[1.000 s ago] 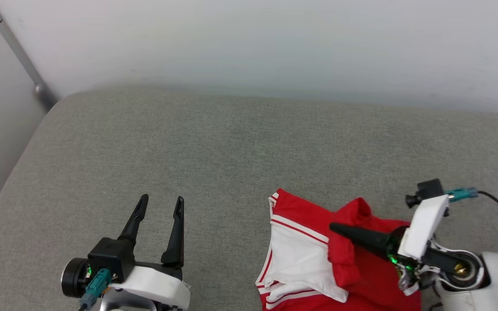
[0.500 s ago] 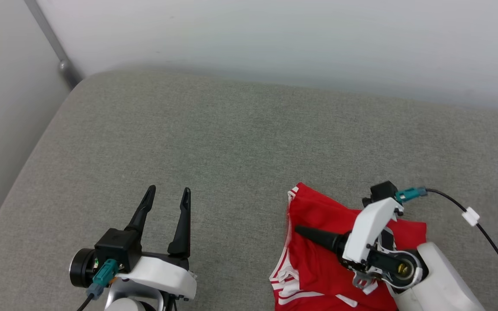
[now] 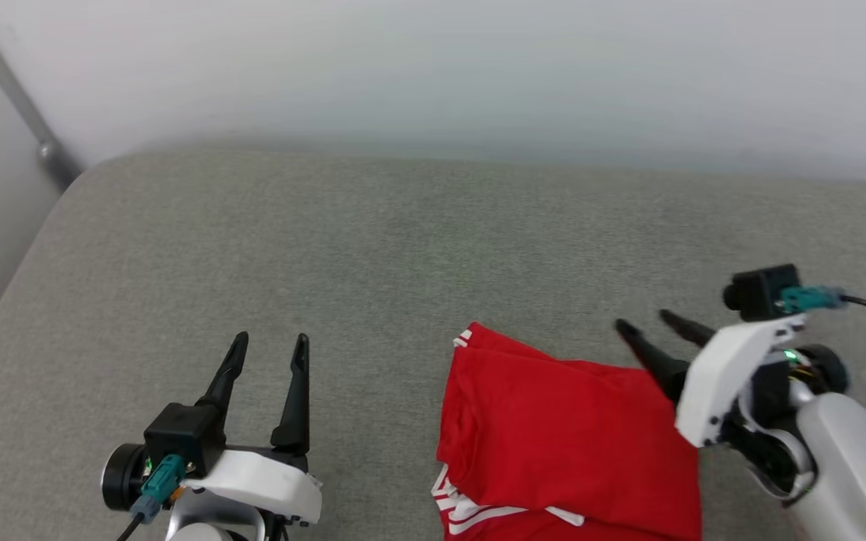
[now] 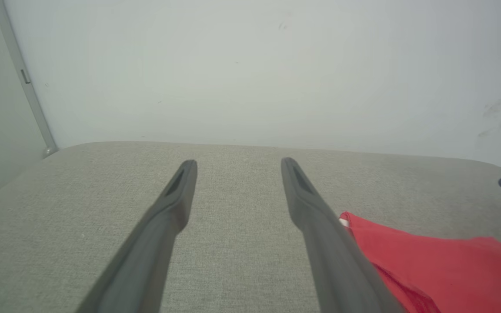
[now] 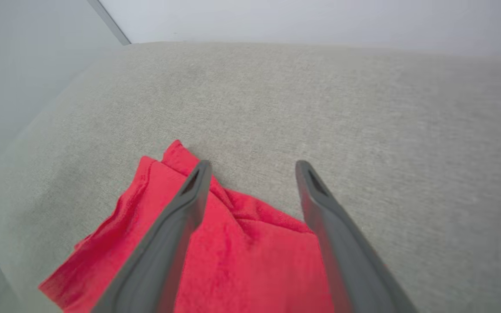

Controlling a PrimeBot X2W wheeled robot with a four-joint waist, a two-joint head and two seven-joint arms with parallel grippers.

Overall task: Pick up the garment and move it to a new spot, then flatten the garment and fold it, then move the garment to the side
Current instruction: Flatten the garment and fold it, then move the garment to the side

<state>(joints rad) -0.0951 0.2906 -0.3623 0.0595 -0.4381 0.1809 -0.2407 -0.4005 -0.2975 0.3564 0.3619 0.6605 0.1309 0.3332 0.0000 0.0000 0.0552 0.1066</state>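
At the near left the left gripper (image 3: 271, 340) hovers over the grey cushion (image 3: 328, 248), jaws spread and empty, fingers pointing far. To its right, apart from it, the garment (image 3: 568, 436) lies folded, red side up, at the near edge (its near end runs out of view, so I cannot tell its long axis). The right gripper (image 3: 643, 321) sits just at the garment's far right corner, jaws parted, gripping nothing. I'd say that arm is the nearer one for moving it aside.
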